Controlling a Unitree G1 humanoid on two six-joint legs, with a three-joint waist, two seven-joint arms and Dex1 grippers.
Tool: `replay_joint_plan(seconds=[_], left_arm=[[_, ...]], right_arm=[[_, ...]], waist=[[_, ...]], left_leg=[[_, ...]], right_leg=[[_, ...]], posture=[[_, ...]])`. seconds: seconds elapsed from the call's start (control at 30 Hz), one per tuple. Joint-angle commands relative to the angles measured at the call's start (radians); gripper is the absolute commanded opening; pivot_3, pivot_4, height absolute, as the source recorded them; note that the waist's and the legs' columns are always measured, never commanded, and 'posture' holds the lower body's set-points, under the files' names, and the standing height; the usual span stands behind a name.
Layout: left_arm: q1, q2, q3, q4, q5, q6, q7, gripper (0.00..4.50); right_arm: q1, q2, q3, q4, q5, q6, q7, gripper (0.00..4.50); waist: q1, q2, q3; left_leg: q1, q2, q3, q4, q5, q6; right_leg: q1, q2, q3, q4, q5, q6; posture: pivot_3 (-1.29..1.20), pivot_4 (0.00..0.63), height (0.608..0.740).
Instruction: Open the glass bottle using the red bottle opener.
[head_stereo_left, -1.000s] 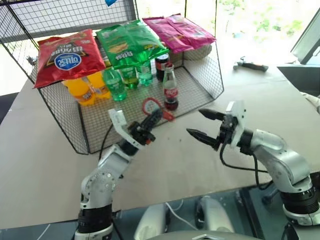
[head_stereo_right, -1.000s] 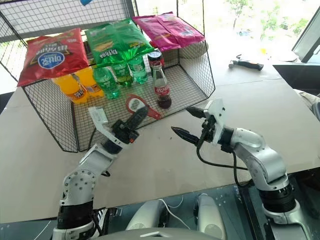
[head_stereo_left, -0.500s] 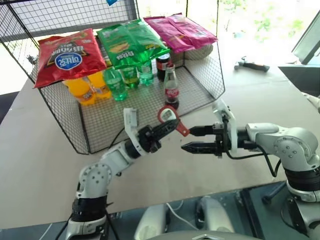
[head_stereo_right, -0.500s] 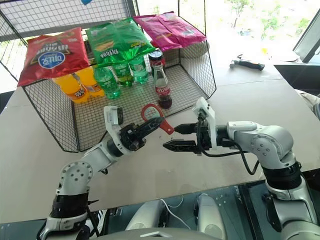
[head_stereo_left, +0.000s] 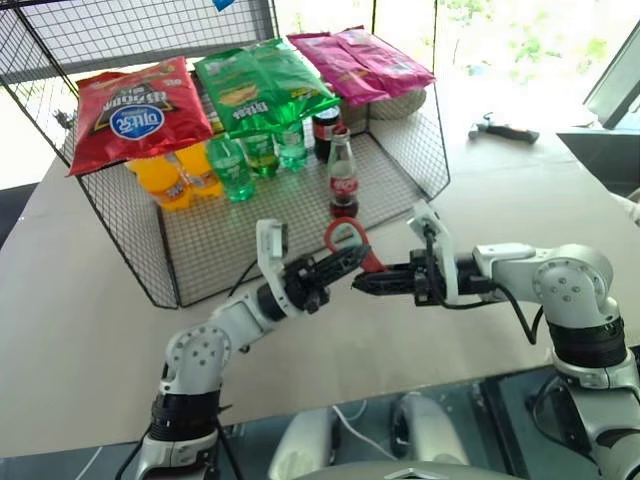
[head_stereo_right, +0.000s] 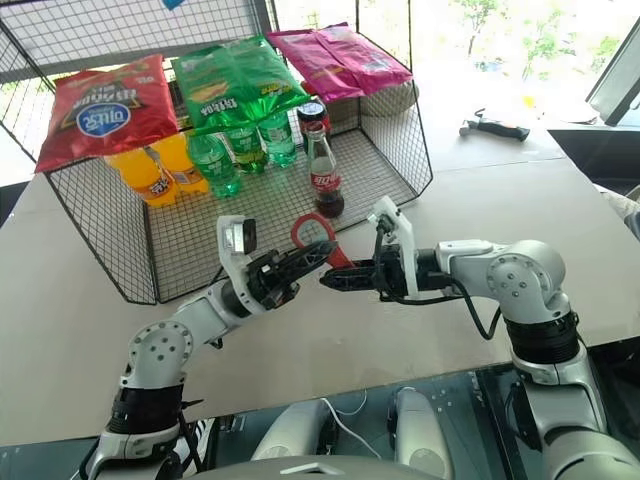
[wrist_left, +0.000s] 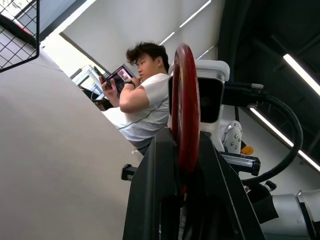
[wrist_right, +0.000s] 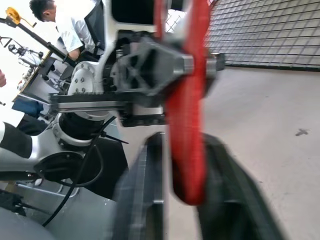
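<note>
Gripping the red bottle opener (head_stereo_left: 345, 243) above the bench (head_stereo_left: 80, 300), left fingers (head_stereo_left: 335, 268) clamped on it, right fingers (head_stereo_left: 372, 281) closed on its handle, glass bottle (head_stereo_left: 342, 178) standing behind.

The glass bottle (head_stereo_left: 342, 182) is standing upright at the near edge of the wire basket's (head_stereo_left: 180, 250) floor, dark liquid low inside, red label facing forward. The red bottle opener (head_stereo_left: 349, 243) is hanging in the air just nearer, ring uppermost, pinched between both claws.

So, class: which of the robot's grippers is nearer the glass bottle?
Left, narrowly. The left gripper is just below the glass bottle, holding the red bottle opener; the right gripper grips the opener's handle, slightly further out.
</note>
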Motion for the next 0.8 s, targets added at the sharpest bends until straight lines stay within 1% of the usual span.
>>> replay_joint_plan(seconds=[0.03, 0.27, 0.4, 0.47, 0.5, 0.63, 0.67, 0.7, 0.73, 0.77, 0.8], left_arm=[[0.003, 0.002, -0.005, 0.000, 0.023, 0.003, 0.012, 0.00], [0.019, 0.026, -0.026, -0.009, -0.001, 0.059, -0.037, 0.00], [0.011, 0.026, -0.027, -0.004, 0.039, 0.030, -0.058, 0.00], [0.009, 0.031, -0.032, -0.007, 0.056, 0.021, -0.076, 0.75], [0.008, 0.031, -0.032, -0.007, 0.059, 0.022, -0.078, 0.94], [0.002, 0.017, -0.018, -0.007, 0.085, 0.000, -0.066, 2.74], [0.000, 0.012, -0.007, -0.006, 0.092, -0.012, -0.053, 2.96], [0.000, 0.008, 0.006, -0.009, 0.105, -0.031, -0.038, 3.62], [0.001, 0.003, 0.017, -0.011, 0.126, -0.057, -0.021, 3.65], [0.002, -0.003, 0.027, -0.013, 0.154, -0.089, -0.003, 4.19], [0.002, -0.008, 0.034, -0.017, 0.177, -0.117, 0.005, 4.48]], right_arm=[[-0.029, 0.006, -0.012, -0.032, 0.032, 0.010, -0.002, 0.04], [-0.031, -0.014, -0.012, -0.038, 0.071, 0.056, 0.021, 0.04], [-0.026, -0.031, -0.005, -0.042, 0.083, 0.080, 0.032, 0.04], [-0.020, -0.027, -0.010, -0.039, 0.085, 0.082, 0.020, 0.00], [-0.017, -0.024, -0.016, -0.036, 0.085, 0.080, 0.013, 0.00], [0.017, -0.030, -0.045, -0.033, 0.088, 0.076, -0.011, 0.00], [0.039, -0.041, -0.060, -0.034, 0.082, 0.070, -0.020, 0.00], [0.069, -0.048, -0.088, -0.034, 0.073, 0.058, -0.040, 0.00], [0.098, -0.056, -0.115, -0.034, 0.056, 0.038, -0.058, 0.00], [0.123, -0.061, -0.136, -0.038, 0.033, 0.009, -0.076, 0.00], [0.146, -0.061, -0.158, -0.038, 0.001, -0.034, -0.096, 0.00]], waist=[[0.000, 0.000, 0.000], [0.000, 0.000, 0.000], [-0.001, 0.000, 0.000], [-0.001, 0.000, 0.000], [-0.001, 0.000, 0.000], [0.000, 0.000, 0.000], [0.001, 0.000, 0.000], [0.001, 0.000, 0.000], [0.002, 0.000, 0.000], [0.002, 0.000, 0.000], [0.003, 0.000, 0.000]], left_leg=[[0.000, 0.000, 0.000, 0.000, 0.000, 0.000], [0.000, 0.000, 0.000, 0.000, 0.000, 0.000], [0.000, 0.000, 0.000, 0.000, 0.000, 0.001], [0.000, 0.000, 0.000, 0.000, 0.000, 0.000], [0.000, 0.000, 0.000, 0.000, 0.000, 0.000], [0.000, 0.000, 0.000, 0.000, 0.000, 0.000], [0.000, 0.000, 0.000, 0.000, 0.000, 0.000], [-0.001, 0.000, 0.000, 0.000, 0.000, 0.000], [-0.001, 0.000, 0.000, 0.000, 0.000, 0.000], [-0.001, 0.000, -0.001, 0.000, 0.000, 0.000], [-0.002, 0.000, -0.001, 0.000, 0.000, 0.000]], right_leg=[[0.000, 0.000, 0.000, 0.000, 0.000, 0.000], [0.000, 0.000, 0.000, 0.000, 0.000, 0.000], [0.000, 0.000, 0.000, 0.000, 0.000, 0.000], [0.000, 0.000, 0.000, 0.000, 0.000, 0.000], [0.000, 0.000, 0.000, 0.000, 0.000, 0.000], [0.000, 0.000, 0.000, 0.000, 0.000, 0.000], [0.000, 0.000, 0.000, 0.000, 0.000, 0.000], [0.000, 0.000, 0.000, -0.001, 0.000, 0.000], [0.000, 0.000, 0.000, -0.001, 0.000, 0.000], [0.000, 0.000, -0.001, -0.002, 0.000, 0.000], [0.000, 0.000, -0.001, -0.003, 0.000, 0.000]], posture=[[0.00, 0.150, 0.735], [0.00, 0.150, 0.735], [0.00, 0.150, 0.735], [0.00, 0.150, 0.735], [0.00, 0.150, 0.735], [0.00, 0.150, 0.735], [0.00, 0.150, 0.735], [0.00, 0.150, 0.735], [0.00, 0.150, 0.735], [0.00, 0.150, 0.735], [0.00, 0.150, 0.735]])
